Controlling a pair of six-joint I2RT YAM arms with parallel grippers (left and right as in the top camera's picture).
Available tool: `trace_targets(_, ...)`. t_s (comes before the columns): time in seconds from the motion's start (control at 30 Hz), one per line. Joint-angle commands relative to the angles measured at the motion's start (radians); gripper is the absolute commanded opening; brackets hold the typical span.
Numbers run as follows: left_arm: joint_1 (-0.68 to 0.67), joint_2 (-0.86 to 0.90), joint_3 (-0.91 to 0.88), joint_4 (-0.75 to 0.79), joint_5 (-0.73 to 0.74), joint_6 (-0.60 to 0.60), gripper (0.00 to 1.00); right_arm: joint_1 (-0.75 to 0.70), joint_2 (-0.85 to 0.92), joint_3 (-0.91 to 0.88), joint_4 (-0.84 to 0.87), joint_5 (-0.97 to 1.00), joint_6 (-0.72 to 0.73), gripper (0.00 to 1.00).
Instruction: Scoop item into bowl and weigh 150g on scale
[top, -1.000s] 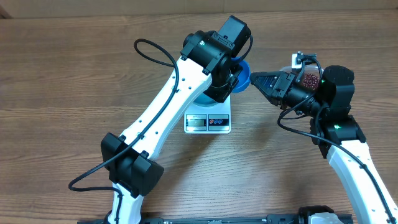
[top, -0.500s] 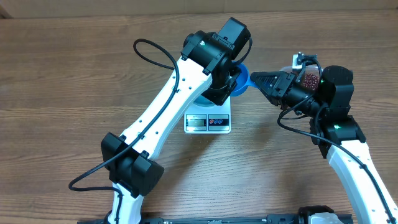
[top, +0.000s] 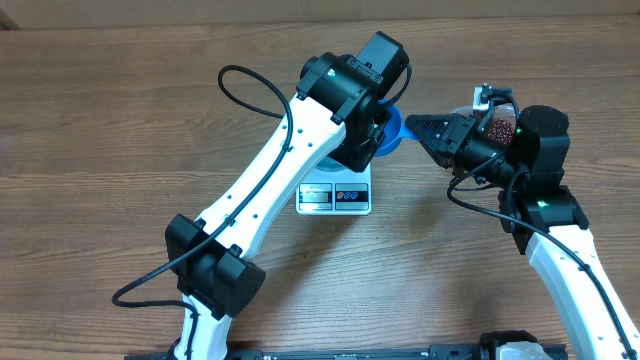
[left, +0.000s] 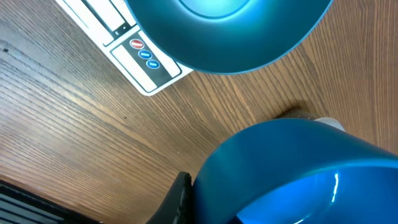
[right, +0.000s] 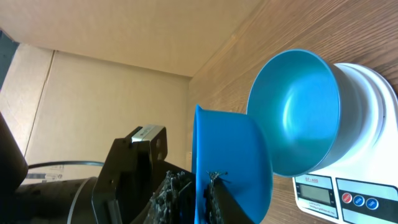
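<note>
The main thing in the way here is the left arm (top: 290, 150) itself. From overhead it lies straight across the scale (top: 335, 196) and covers nearly all of the teal bowl (right: 298, 106), so only a sliver of rim peeks out. The wrist views do show the bowl sitting on the scale's platform, with the display and buttons poking out on the near side.

Just beside the bowl hangs the bright blue scoop (top: 396, 128). The left end effector (top: 381, 137) is clenched. In its own camera the scoop fills the bottom of the frame right up against one dark finger (left: 180, 198), so it looks like it's grasping the scoop, though the actual contact is cut off.

The right end effector (top: 413, 127) comes in from the other side with its tip at the scoop. Its fingers (right: 217, 194) sit either side of the scoop's handle with a narrow gap, and I can't tell if they're really pinching it.

The beans (top: 497, 124) are over in the clear tub (top: 474, 108) behind the right wrist, half hidden by it. A black cable (top: 245, 82) loops off the left arm. It's a wood-grain desk (top: 100, 150) with plain cardboard (right: 93, 87) behind.
</note>
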Motion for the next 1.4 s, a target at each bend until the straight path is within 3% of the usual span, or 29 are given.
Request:
trace_targets(0.0,-0.017,-0.013,-0.004,-0.002,-0.007,-0.060,0.05,0.003,-0.005,0.018,0.002,0.022,0.012,0.15)
trace_targets(0.3,-0.020,-0.013,-0.004,-0.007,-0.020,-0.103,0.05,0.003,-0.005,0.018,0.000,0.023,0.011,0.15)
trace_targets(0.47,-0.020,-0.013,-0.004,-0.007,-0.020,-0.103,0.04,0.003,-0.005,0.018,-0.001,0.023,0.011,0.04)
trace_targets(0.7,-0.019,-0.013,-0.004,-0.007,-0.020,-0.102,0.04,0.003,-0.005,0.018,-0.014,0.033,0.011,0.04)
trace_targets(0.77,-0.019,-0.013,-0.004,-0.007,-0.020,-0.102,0.17,0.003,-0.005,0.018,-0.023,0.041,0.011,0.04)
trace_targets(0.8,-0.019,-0.013,-0.004,-0.006,-0.019,-0.102,0.38,0.003,-0.005,0.018,-0.023,0.041,0.011,0.04)
trace_targets(0.83,-0.019,-0.013,-0.004,-0.006,-0.020,-0.102,0.69,0.003,-0.005,0.018,-0.023,0.041,0.011,0.04)
trace_targets(0.87,-0.019,-0.013,-0.004,-0.005,-0.020,-0.102,0.89,0.003,-0.005,0.018,-0.023,0.041,0.011,0.04)
trace_targets(0.9,-0.019,-0.013,-0.004,-0.005,-0.020,-0.102,0.99,0.003,-0.005,0.018,-0.023,0.041,0.011,0.04)
trace_targets(1.1,-0.017,-0.014,-0.003,-0.006,-0.024,-0.068,1.00,0.003,-0.005,0.018,-0.027,0.041,0.008,0.04)
trace_targets(1.37,0.046,-0.054,0.030,-0.023,-0.031,0.129,0.99,0.003,-0.005,0.018,-0.069,0.081,0.002,0.04)
